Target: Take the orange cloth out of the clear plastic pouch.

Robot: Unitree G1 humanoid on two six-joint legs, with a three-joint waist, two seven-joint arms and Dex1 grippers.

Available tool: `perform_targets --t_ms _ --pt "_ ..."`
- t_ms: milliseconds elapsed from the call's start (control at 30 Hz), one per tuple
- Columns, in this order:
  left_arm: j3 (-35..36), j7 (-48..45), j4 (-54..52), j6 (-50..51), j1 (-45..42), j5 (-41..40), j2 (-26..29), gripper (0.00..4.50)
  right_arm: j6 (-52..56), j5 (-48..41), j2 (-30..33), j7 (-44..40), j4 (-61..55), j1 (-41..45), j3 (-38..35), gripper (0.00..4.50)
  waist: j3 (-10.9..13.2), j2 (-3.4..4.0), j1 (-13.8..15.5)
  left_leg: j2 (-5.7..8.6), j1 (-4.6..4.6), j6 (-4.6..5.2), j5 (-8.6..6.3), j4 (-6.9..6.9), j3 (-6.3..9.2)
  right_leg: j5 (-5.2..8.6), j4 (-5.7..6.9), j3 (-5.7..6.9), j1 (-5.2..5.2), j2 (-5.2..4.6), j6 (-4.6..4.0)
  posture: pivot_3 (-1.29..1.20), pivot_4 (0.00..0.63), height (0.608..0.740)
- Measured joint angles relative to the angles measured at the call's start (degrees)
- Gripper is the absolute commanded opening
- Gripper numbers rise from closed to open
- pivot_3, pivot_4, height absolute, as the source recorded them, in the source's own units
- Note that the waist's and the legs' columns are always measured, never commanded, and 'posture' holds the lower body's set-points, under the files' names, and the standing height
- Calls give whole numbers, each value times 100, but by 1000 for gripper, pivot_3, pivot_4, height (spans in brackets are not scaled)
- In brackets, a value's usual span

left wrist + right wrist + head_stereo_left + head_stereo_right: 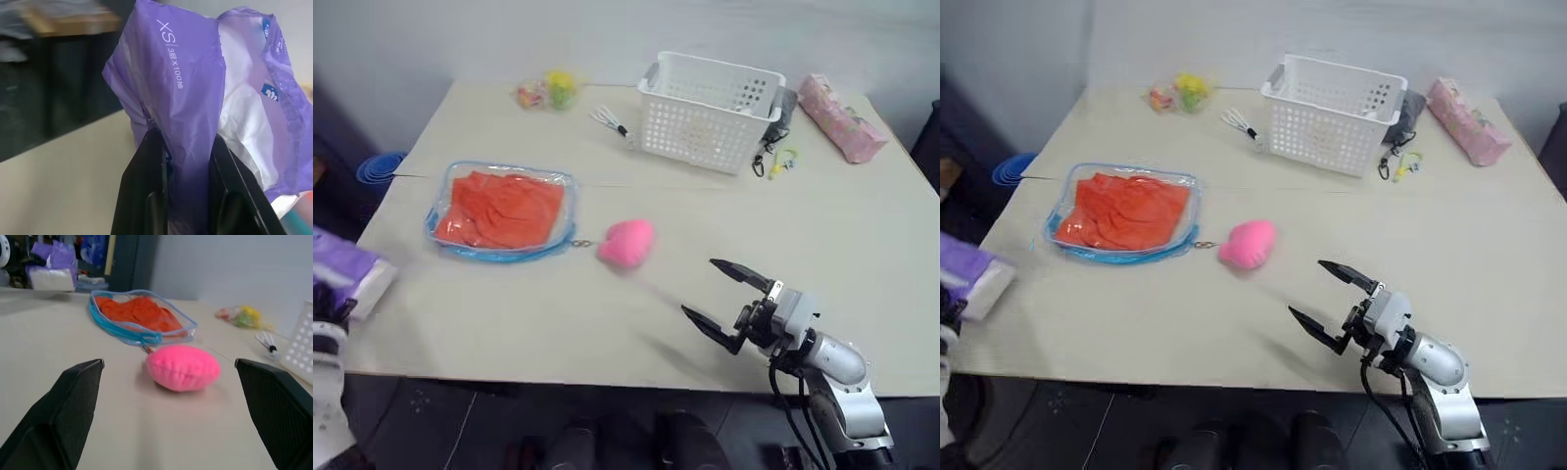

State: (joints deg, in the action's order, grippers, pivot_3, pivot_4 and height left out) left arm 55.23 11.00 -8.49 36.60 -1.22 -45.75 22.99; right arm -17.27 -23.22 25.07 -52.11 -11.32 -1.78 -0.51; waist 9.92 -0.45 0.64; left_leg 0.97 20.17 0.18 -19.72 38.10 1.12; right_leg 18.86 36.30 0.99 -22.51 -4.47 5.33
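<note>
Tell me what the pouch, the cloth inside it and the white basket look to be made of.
The clear plastic pouch: glossy see-through vinyl, by the look, with light blue edging. The orange cloth: soft matte fabric, wrinkled and folded, lying inside the pouch. The white basket: rigid plastic, probably moulded, with walls pierced by rows of small holes.

**Table surface, as we find it**

We note a beige table (pixel 607 313). On it lie the clear plastic pouch (pixel 504 211) at left, a pink heart plush (pixel 626 242) just beside it, a white basket (pixel 708 110), yellow toys (pixel 551 90) and a pink packet (pixel 842 117) at the far edge.
</note>
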Motion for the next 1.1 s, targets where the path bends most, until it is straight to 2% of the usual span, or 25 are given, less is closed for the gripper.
perform_targets --t_ms 100,133,233,267,400,533,667,733,800,933,1000,1100 --pt "-137 92 -162 91 162 17 -65 492 3 -2 0 -35 6 32 13 4500 -3 -9 83 2 -1 0 0 1 4 0 -8 1 7 -2 0 0 150 740" --pt "-167 145 -193 73 155 39 -90 1215 3 -5 0 -45 7 47 13 4500 -3 -8 80 2 -2 0 0 0 3 0 -10 0 8 -3 0 0 150 740" --pt "-259 174 -192 5 138 80 -159 2116 13 -14 0 -70 30 51 13 4500 -3 -5 52 2 -3 0 0 -5 2 0 -8 -1 4 0 -1 0 150 740" --pt "-303 145 -187 -14 139 93 -164 2295 15 -17 0 -77 32 50 13 4500 -3 -5 49 2 -2 -1 0 -5 2 0 -6 -1 2 0 -1 0 150 740" --pt "-411 -10 -182 -227 136 179 -68 3559 25 -45 10 -125 42 49 8 4500 -3 -6 42 1 -1 -1 -1 -5 2 0 -10 0 2 1 -1 0 150 740" --pt "-102 -465 -286 -862 82 -106 -110 3559 28 -79 62 -154 48 7 -3 4500 -3 -6 13 0 0 0 -2 -6 1 0 -16 0 3 0 -1 0 150 740" --pt "60 -886 -686 -1338 385 -306 -268 3559 28 -84 65 -181 87 -43 -4 4500 -2 -6 -62 0 0 1 -3 -8 1 0 -23 0 5 0 -1 0 150 740" --pt "-115 -1285 -898 -1553 673 -149 -204 3888 28 -91 65 -203 154 -44 -4 4500 -2 -6 -78 -1 0 1 -3 -9 1 0 -24 0 6 1 -1 0 150 740" --pt "-749 -2046 -1085 -1821 1092 401 328 4424 34 -94 72 -223 254 -28 -4 4500 -2 -7 -68 0 0 0 -2 -10 2 2 -25 1 7 1 -4 0 150 740" --pt "-2230 -3849 -1097 -3128 1484 1994 1671 4473 35 -113 93 -264 279 50 -6 4500 4 21 -65 4 -2 4 0 -20 -8 9 -42 -7 11 -6 -18 0 150 740" --pt "-2594 -4480 -564 -3830 1442 2574 2187 4473 40 -128 136 -272 280 45 -29 4500 8 27 -85 2 -2 3 2 -39 -10 14 -42 -5 3 -6 -26 0 150 740" --pt "-3079 -5066 1087 -5002 741 3445 2965 4473 82 -158 215 -280 273 -67 -198 4500 10 30 -112 -7 -6 -2 8 -70 -12 15 -33 2 -17 -1 -30 0 150 740"
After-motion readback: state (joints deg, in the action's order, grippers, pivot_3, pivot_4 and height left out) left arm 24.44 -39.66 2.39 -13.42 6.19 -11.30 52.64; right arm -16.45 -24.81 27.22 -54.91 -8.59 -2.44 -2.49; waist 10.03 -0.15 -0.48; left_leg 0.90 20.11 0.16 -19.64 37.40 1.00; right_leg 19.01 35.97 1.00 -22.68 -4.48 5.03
